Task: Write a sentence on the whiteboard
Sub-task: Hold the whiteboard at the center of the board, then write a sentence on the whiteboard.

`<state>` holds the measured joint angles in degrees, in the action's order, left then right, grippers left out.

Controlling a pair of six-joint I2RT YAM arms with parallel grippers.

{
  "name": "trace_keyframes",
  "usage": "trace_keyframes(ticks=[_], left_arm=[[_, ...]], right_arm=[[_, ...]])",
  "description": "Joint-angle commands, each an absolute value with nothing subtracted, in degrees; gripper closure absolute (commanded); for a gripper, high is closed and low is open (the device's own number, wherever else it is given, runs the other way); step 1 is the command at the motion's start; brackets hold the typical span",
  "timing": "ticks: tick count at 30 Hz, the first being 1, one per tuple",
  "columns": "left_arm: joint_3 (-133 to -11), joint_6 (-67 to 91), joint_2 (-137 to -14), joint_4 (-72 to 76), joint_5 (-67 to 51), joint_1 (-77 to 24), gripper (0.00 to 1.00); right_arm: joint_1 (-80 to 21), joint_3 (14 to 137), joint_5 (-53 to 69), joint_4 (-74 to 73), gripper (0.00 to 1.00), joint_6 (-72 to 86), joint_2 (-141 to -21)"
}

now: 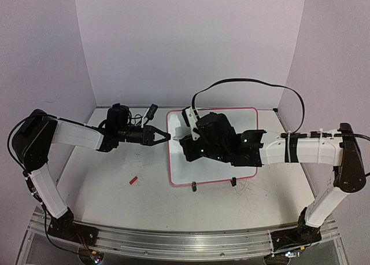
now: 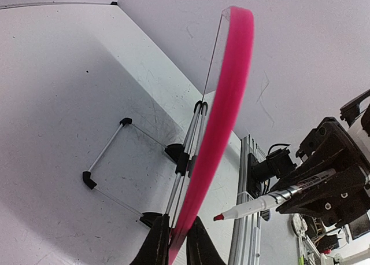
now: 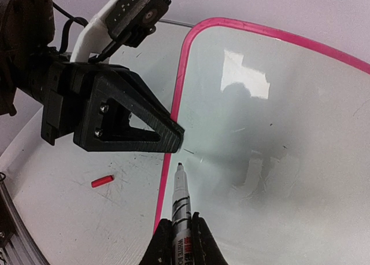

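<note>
Pink-rimmed whiteboard (image 1: 180, 165) sits clamped at nine o'clock by the left pincer (image 1: 166, 136); the right pincer (image 3: 178, 229), closed on a marker (image 3: 180, 197), may push it loose by pressing hard.

Pink-rimmed whiteboard (image 1: 208, 173), propped at a tilt, glossy white face seemingly unmarked.

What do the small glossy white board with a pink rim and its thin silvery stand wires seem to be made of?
The glossy white board: smooth face, likely a coated panel, since it mirrors light and shadows. Its pink rim: probably plastic, evenly coloured, soft sheen. The stand wires: apparently bare metal, thin and silvery, with black feet of plastic or rubber.
</note>
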<state>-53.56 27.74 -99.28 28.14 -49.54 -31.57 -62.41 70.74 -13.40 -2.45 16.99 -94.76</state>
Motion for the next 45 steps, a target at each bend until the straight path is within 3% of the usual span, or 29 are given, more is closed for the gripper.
trace_keyframes(ticks=[1, 13, 45], left_arm=[[-54.66, 26.02, -99.23, 30.23, -51.54, -31.59, 0.91], [-54.31, 25.59, -98.97, 30.23, -51.20, -31.60, 1.00], [-54.19, 25.31, -98.67, 30.21, -51.80, -31.56, 1.00]], right_arm=[[-62.71, 73.93, -15.50, -0.45, 1.00, 17.58, -96.19], [-62.70, 75.08, -17.61, -0.44, 1.00, 17.88, -97.71], [-62.78, 73.58, -18.31, -0.88, 1.00, 21.00, -98.59]])
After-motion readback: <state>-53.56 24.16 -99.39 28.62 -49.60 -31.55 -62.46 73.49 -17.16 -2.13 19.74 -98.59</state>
